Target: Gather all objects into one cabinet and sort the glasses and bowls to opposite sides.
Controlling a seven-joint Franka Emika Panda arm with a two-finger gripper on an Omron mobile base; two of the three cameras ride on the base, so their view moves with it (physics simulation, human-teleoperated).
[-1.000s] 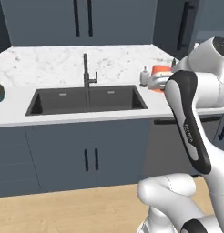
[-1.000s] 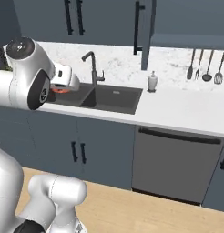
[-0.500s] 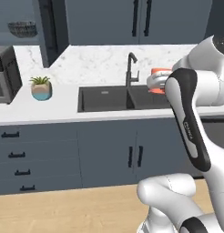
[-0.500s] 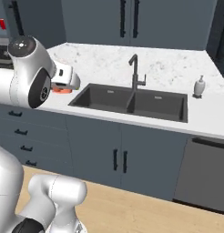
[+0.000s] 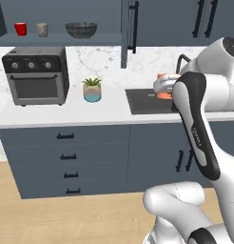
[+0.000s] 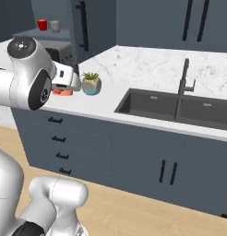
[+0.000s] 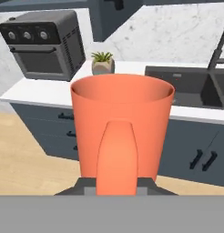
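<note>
My gripper (image 5: 161, 87) is shut on the orange mug (image 5: 163, 91) and holds it upright above the counter, by the sink's left end. In the hand view the orange mug (image 7: 121, 123) fills the middle with its handle towards me. Up at the left the dark slate-blue cabinet (image 5: 57, 38) stands open. On its shelf sit the red mug (image 5: 21, 29), the grey-beige mug (image 5: 42, 30) and, to their right, the dark patterned bowl (image 5: 81, 29). Its door (image 5: 124, 33), with the black bar handle (image 5: 134, 26), shows edge-on.
A black toaster oven (image 5: 35, 74) stands on the counter under the cabinet, with a small potted plant (image 5: 92, 89) to its right. The dark sink (image 6: 180, 107) and its faucet (image 6: 183, 85) lie further right. Drawers and lower cabinet doors run below the counter.
The base has driven left, so the whole scene slid right: the oven, the plant and the open cabinet came into view. The orange mug stays held in the gripper.
</note>
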